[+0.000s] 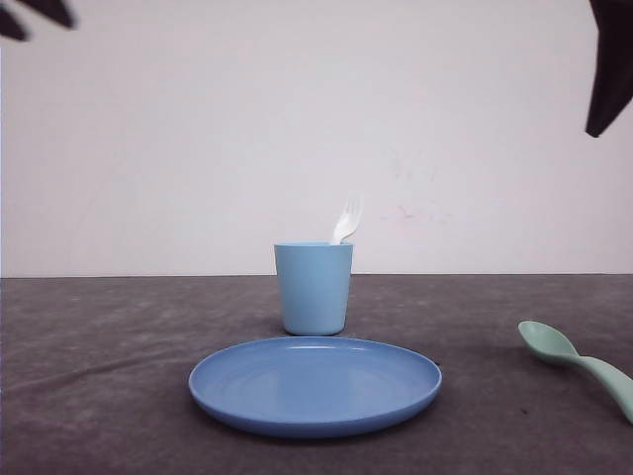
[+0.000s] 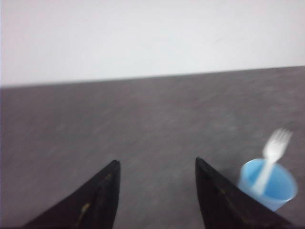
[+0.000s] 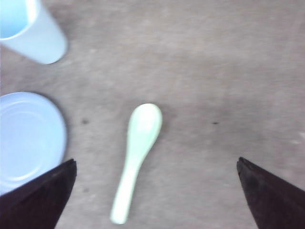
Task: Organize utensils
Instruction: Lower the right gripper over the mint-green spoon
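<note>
The white fork (image 1: 347, 220) stands tines-up inside the light blue cup (image 1: 313, 287) behind the plate. The mint-green spoon (image 1: 579, 361) lies flat on the table at the front right. From the right wrist view the spoon (image 3: 138, 152) lies below my right gripper (image 3: 156, 161), which is wide open and raised above it, touching nothing. My left gripper (image 2: 157, 162) hangs open over bare table, with the fork (image 2: 274, 148) and cup (image 2: 267, 183) off to its side. Both grippers' dark fingers (image 1: 605, 69) reach in at the front view's upper corners.
A round blue plate (image 1: 315, 384) sits in front of the cup, centre of the dark grey table (image 1: 119, 356). A white wall stands behind. The plate's edge (image 3: 26, 138) lies close beside the spoon.
</note>
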